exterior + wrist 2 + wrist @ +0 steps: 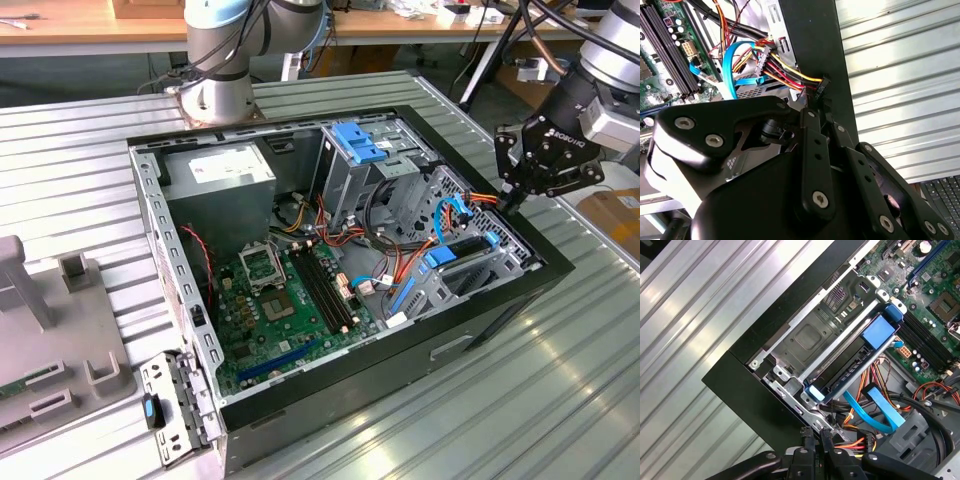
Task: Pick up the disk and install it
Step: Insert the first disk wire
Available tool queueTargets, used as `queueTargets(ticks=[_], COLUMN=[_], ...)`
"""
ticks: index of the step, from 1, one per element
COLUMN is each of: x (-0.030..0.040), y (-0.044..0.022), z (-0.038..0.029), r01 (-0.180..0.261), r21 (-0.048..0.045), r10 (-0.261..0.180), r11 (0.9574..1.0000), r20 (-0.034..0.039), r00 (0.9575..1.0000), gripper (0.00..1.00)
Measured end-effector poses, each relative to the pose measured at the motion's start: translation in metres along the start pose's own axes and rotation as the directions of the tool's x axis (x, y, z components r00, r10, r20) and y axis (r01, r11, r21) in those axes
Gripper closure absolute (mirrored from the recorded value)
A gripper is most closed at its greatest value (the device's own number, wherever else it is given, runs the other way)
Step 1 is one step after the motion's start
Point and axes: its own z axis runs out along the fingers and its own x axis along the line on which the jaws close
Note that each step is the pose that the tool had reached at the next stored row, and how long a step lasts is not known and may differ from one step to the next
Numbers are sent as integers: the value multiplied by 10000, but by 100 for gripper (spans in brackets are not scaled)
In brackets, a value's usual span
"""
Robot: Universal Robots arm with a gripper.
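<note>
Right, gripper (515,195) sits over the PC case (545,268) rim on the exterior view's right. In both wrist views the fingers (807,436) are drawn narrow, nearly together, w/ tips right at the black power connector (823,86) on the red/yellow wire bundle (785,75). Looks like they actually nip it.

The disk (850,374) looks to be lying in its bay by the case's front corner, blue carrier tab (878,333) toward the motherboard (930,300) and blue data cable (875,410) looping just beside it.

Risks as I see them:
- Tips so close to the wires could snag or tug the bundle on any sideways move, and prob. strain the connector.
- Fingers are near the black rim, so a low sweep could clip it.
- Can't confirm the disk is fully seated. If it's proud of the rails, a cable pull might shift it.
</note>
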Motion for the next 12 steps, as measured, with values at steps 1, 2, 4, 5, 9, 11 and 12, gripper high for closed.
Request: queueTargets(ticks=[1, 2, 4, 5, 9, 11, 12], x=[-2, -2, -2, -2, -2, -2, -2], y=[2, 2, 2, 2, 2, 2, 3], z=[-24, -33, -33, -34, -36, -36, -37], r01=[-1, -1, 0, 0, 0, 0, -1], r21=[13, 15, 17, 16, 16, 15, 14], r10=[1, 0, 0, 0, 0, 0, 1], r11=[10000, 10000, 10000, 10000, 10000, 10000, 10000], r20=[12, 15, 17, 16, 15, 15, 13], r00=[10000, 10000, 10000, 10000, 10000, 10000, 10000], gripper=[83, 83, 83, 83, 83, 83, 83])
